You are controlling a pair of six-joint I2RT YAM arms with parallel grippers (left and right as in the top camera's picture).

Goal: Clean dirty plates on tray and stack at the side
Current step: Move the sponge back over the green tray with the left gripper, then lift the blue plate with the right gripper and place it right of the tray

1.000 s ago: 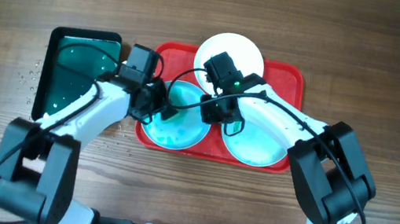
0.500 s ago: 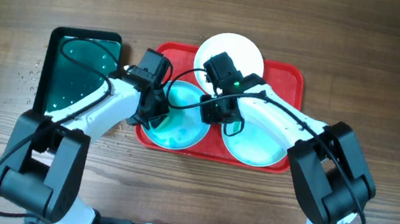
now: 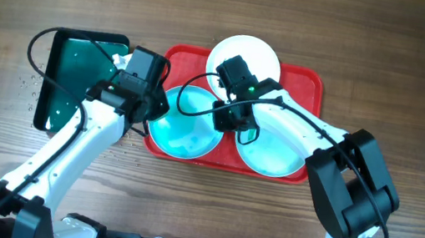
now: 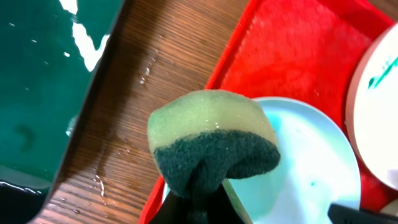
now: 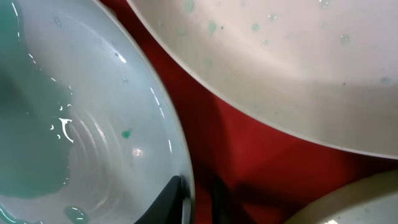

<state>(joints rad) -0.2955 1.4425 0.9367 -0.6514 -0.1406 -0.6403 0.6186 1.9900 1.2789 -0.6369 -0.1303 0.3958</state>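
Note:
The red tray (image 3: 306,82) holds three plates: a white plate (image 3: 245,55) at the back, a turquoise plate (image 3: 186,128) front left with wet teal film, and another turquoise plate (image 3: 273,152) front right. My left gripper (image 3: 149,108) is shut on a yellow-green sponge (image 4: 211,140) with a dark scouring side, held above the tray's left rim (image 4: 217,68) beside the left turquoise plate (image 4: 311,168). My right gripper (image 5: 194,194) is part open at that plate's right rim (image 5: 93,124). It also shows in the overhead view (image 3: 229,120). The white plate (image 5: 280,68) carries teal specks.
A dark green black-rimmed tray (image 3: 76,73) with water in it stands left of the red tray and shows in the left wrist view (image 4: 37,81). Water drops lie on the wood (image 4: 106,180) between the two trays.
My left gripper with the sponge has drawn left, off the left turquoise plate to the tray's left rim. The right arm has not moved.

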